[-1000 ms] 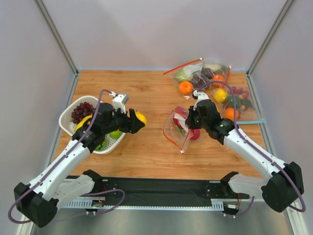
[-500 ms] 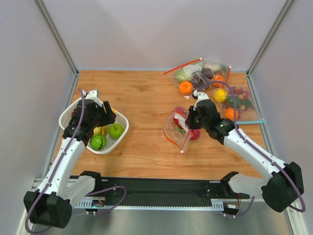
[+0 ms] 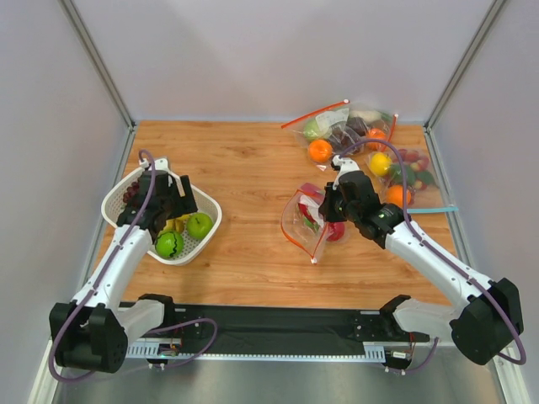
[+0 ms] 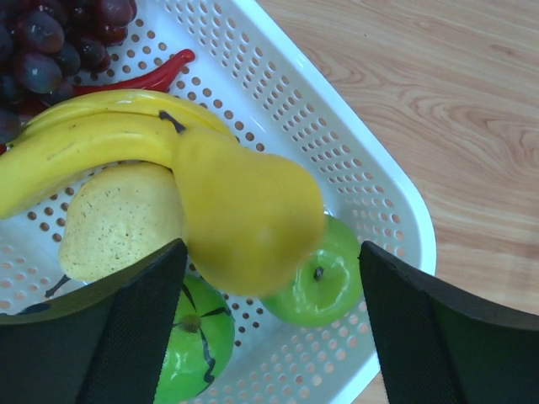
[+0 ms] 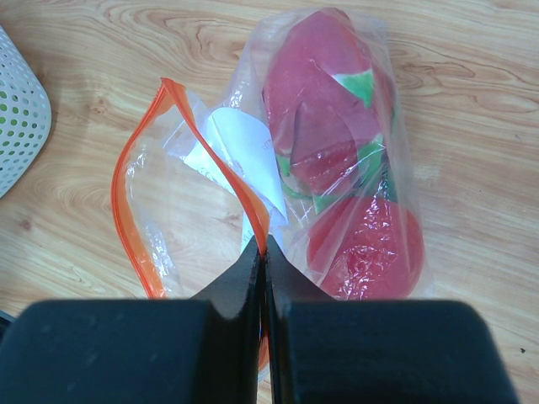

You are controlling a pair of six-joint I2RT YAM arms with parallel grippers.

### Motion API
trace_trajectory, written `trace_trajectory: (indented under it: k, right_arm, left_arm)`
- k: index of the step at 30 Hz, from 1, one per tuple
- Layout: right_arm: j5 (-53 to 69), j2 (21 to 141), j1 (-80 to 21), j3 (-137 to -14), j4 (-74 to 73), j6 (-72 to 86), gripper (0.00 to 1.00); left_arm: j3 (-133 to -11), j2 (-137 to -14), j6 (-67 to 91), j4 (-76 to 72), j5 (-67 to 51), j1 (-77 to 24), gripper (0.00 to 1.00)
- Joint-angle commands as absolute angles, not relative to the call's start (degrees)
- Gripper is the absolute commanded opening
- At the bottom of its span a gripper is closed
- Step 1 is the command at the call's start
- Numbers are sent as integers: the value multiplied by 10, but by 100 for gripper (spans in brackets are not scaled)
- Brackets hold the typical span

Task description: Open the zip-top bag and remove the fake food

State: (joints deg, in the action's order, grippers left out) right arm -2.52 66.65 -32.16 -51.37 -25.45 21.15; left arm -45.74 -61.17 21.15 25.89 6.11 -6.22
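The right gripper (image 5: 263, 251) has its fingers pressed together on the red-orange zip strip (image 5: 135, 194) of the zip-top bag (image 5: 210, 168). Only the right wrist view makes this pinch plain; from above the fingers cannot be made out. That close view also shows the bag's mouth gaping in a loop, the white label (image 5: 244, 160), and the fake food (image 5: 337, 151) inside. This is a pink fruit (image 5: 324, 109) with green tips and a round red fruit (image 5: 366, 244). The bag lies near the middle of the wooden table (image 3: 253, 168).

The left gripper (image 4: 271, 252) has its fingers spread wide. The left wrist view shows a blurred yellow fruit (image 4: 248, 219) between them, touching neither, over the white basket (image 4: 370, 185). Beneath it lie bananas (image 4: 84, 143), a pear (image 4: 118, 219), green apples (image 4: 316, 290), dark grapes (image 4: 42, 42) and a red chilli (image 4: 143, 77).

From above, the left arm (image 3: 118, 261) bends over the basket at the table's left side. The right arm (image 3: 429, 252) reaches in diagonally from the near right corner. Beyond its wrist, more filled bags (image 3: 354, 135) are heaped at the far right corner.
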Motion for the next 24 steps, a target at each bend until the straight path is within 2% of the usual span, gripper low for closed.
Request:
trace_trajectory:
  k: [1, 2, 11, 19, 24]
  right_arm:
    - [-24, 671, -320, -522, -241, 207, 0]
    - [-23, 671, -320, -522, -241, 207, 0]
    - [-21, 671, -320, -522, -239, 207, 0]
    - [-21, 670, -320, -526, -243, 209, 0]
    - [-24, 662, -319, -527, -248, 212, 0]
  left_arm:
    - [-468, -603, 206, 243, 86, -58, 92]
    - [-468, -600, 205, 248, 89, -58, 99]
    - [-469, -538, 192, 261, 78, -69, 97]
    - [-492, -509, 175, 244, 73, -198, 93]
    - [-508, -527, 192, 201, 50, -313, 89]
